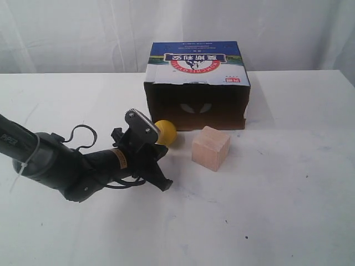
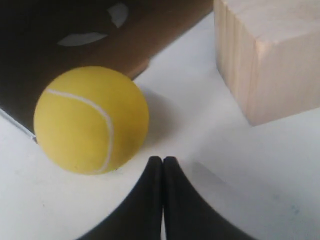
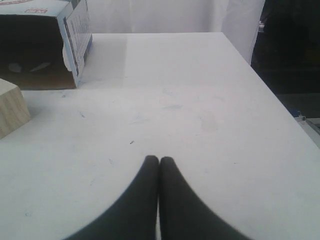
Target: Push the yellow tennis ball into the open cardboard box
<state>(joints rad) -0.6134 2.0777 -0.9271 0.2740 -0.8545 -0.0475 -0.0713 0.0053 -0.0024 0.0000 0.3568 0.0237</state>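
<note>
The yellow tennis ball [image 1: 166, 132] [image 2: 91, 120] rests on the white table just in front of the open cardboard box [image 1: 197, 72], at the left end of its dark opening [image 2: 45, 50]. My left gripper [image 1: 162, 153] [image 2: 163, 159] is shut and empty. Its tips are above the table, just short of the ball and a little to its side. My right gripper [image 3: 159, 159] is shut with nothing in it, over bare table far from the ball, and out of the exterior view. The box [image 3: 70, 40] shows at the edge of the right wrist view.
A pale wooden cube [image 1: 210, 147] [image 2: 270, 55] [image 3: 10, 107] stands to the right of the ball, in front of the box's opening. The table's right edge [image 3: 270, 90] drops off to a dark floor. A white curtain hangs behind the table.
</note>
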